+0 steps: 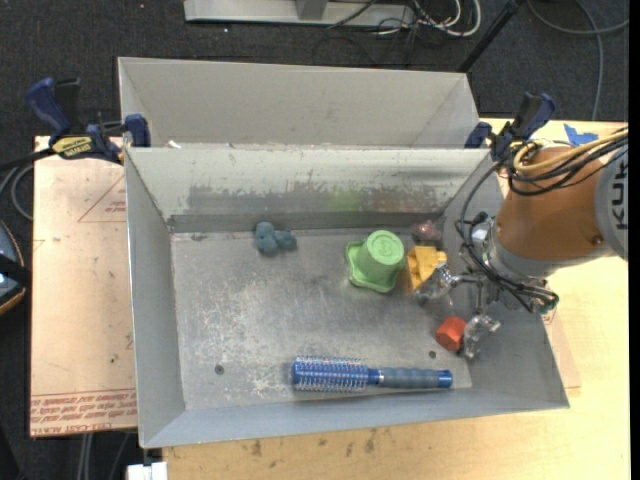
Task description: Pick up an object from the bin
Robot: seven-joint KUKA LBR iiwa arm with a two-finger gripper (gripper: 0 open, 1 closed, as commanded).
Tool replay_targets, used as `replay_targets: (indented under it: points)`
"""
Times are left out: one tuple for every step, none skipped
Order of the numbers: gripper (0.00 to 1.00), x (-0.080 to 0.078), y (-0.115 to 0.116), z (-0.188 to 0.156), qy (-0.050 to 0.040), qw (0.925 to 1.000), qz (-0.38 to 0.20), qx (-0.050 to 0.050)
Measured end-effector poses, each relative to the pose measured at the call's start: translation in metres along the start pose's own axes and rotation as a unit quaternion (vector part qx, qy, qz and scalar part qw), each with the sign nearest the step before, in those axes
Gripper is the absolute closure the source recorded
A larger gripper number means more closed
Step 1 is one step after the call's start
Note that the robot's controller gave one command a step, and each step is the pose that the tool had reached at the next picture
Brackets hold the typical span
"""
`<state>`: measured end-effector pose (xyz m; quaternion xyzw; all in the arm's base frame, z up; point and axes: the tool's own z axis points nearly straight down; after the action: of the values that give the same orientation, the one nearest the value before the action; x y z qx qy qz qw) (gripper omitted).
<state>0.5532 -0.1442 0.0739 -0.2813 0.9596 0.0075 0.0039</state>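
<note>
No lift yet. Hovering w/ claw [462,308] just beside red block [449,334], rt side of bin [150,298]; can't tell if clenched. Left: grab & lift.

bin [250,308]: hairbrush [370,375] along front wall | cup [378,260] right of centre, toward back | wedge [425,266] just right of cup | lump [273,238] left of cup, near back wall | small block [450,334] behind hairbrush's handle end, just beside gripper [476,332]

site: robotics lab | cues: orange robot arm [550,218], grey bin [300,298], floor cables [440,8]
</note>
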Motion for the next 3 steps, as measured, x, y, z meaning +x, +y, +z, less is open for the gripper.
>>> replay_targets:
  points:
    - [0.0,-0.002,0.003,0.0,0.0007,0.999,-0.044,-0.002]
    - [1.0,0.001,-0.004,-0.002,0.0014,0.9989,-0.046,0.006]
    - [1.0,-0.001,-0.003,-0.023,0.0035,0.9989,-0.046,0.007]
